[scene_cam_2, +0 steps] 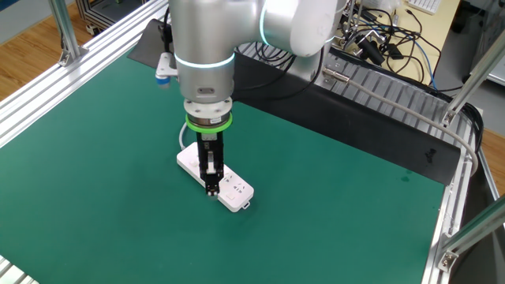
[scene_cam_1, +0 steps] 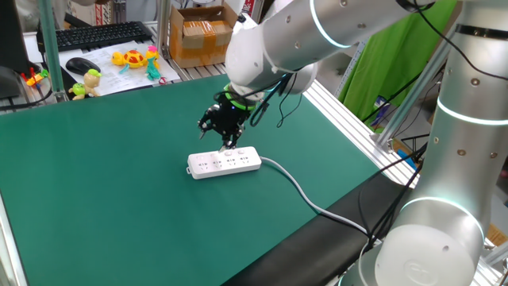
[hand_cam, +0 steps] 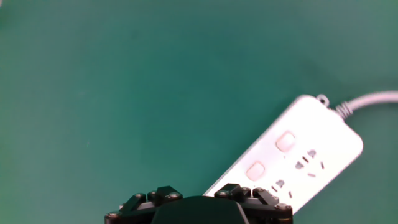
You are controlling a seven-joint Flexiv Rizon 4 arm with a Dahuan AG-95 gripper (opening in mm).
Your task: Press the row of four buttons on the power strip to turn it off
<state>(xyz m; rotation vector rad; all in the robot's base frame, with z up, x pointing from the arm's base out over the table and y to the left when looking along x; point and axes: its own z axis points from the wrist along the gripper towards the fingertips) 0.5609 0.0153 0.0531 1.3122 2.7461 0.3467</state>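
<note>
Bright, even overhead light, soft shadows on the green mat (scene_cam_1: 119, 183), hand view slightly soft, no glare.

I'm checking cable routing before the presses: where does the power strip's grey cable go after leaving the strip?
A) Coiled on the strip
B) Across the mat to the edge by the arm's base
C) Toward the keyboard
B: in the fixed view the cable leaves the end of the power strip and curves across the green mat to the edge nearest the arm's base.
</note>
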